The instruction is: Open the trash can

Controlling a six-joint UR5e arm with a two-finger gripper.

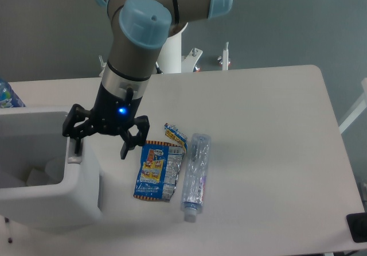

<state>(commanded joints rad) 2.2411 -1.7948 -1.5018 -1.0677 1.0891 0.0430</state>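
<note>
Jaws spread wide, holding nothing, gripper (101, 143) hanging over the right rim of the bin (49, 201), which sits open-topped at the counter's (258, 107) left edge. Snack wrapper (158, 169) and bottle (195, 175) lie just right.

Single arm (150, 15) descends from top of frame, wrist tilted, blue indicator light lit. Gripper (101, 145) points downward, two dark fingers (127, 144) spread wide apart, nothing between them.
</note>
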